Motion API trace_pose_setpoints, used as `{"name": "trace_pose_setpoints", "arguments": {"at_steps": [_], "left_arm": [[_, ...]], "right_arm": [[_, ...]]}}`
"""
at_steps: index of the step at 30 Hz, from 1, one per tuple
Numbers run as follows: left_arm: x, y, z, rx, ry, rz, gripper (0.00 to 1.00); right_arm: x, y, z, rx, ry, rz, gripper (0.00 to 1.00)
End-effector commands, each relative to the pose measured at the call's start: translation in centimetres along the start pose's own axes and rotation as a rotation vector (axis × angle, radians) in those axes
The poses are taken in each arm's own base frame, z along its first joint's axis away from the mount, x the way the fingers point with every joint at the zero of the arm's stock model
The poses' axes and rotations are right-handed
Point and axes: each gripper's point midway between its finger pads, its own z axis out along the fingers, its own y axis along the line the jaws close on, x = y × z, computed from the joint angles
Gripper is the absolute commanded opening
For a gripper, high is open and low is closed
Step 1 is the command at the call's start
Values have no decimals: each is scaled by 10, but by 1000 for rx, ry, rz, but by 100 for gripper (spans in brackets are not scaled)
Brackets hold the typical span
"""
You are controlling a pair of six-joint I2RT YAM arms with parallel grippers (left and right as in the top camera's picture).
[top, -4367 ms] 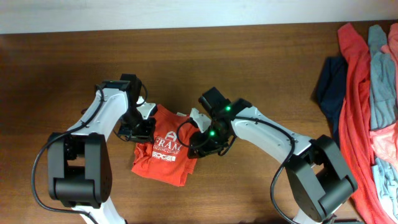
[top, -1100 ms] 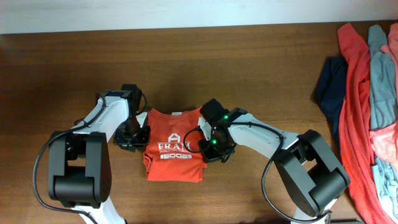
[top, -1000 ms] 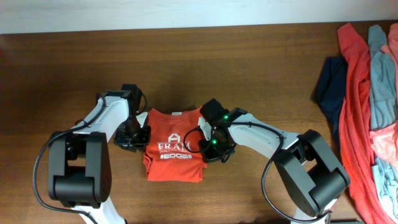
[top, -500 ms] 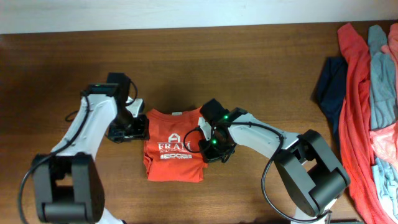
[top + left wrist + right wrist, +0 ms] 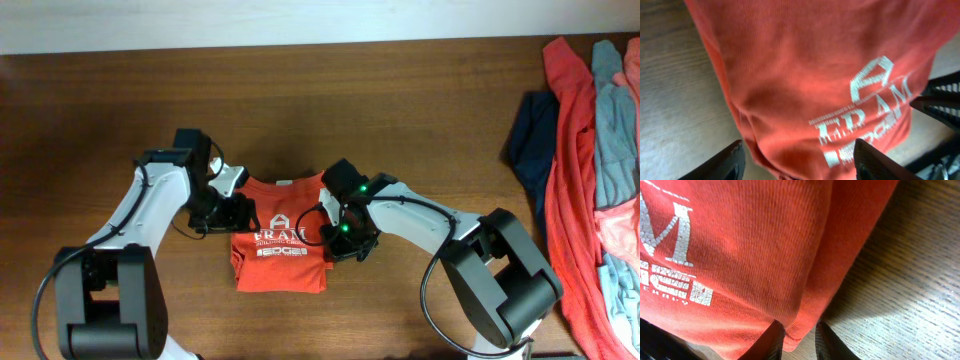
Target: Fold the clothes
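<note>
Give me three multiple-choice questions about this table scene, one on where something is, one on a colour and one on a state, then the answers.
1. Where does the pile of spare clothes lie on the table?
A. At its right edge
B. At its left edge
C. Between the two arms

2. What colour is the lettering on the orange-red T-shirt?
A. Black
B. White
C. Yellow

3. How does the left tool stand?
A. Shut on a sleeve
B. Out of every view
C. Open above the shirt

Answers:
1 A, the overhead view shows the heap at the far right.
2 B, both wrist views show white print on the cloth.
3 C, its fingers sit wide apart over the shirt in the left wrist view.
</note>
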Motion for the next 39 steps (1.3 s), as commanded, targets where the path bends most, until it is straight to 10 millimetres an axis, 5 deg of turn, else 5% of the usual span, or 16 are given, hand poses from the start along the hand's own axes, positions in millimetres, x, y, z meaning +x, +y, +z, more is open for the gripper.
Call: {"name": "trace_pose_setpoints", "arguments": {"at_steps": [1,13,22,26,28,31,36,39], "left_arm": [[7,0,12,28,3,22,71],[14,21,36,-49,-14,-28,72],[18,13,52,23,-36,-21,72],[10,3,51,86,-71,0,43],[8,0,50,102,-81,4,18],[7,4,49,84,-86,2,4],[-2,44,32,-67,-108,-101,0],[-14,80,0,-165,-152,-178,0]], "right_arm": [[2,-7,5,17,13,8,27],[4,-8,4,20,21,12,27],[5,-8,4,21,26,14,27],[5,-8,4,21,27,14,27],[6,-8,4,22,28,15,27],[6,-8,4,23,32,17,26],[1,-3,-12,19,3,-10,26],[-7,0,-39,38,-38,-10,27]]}}
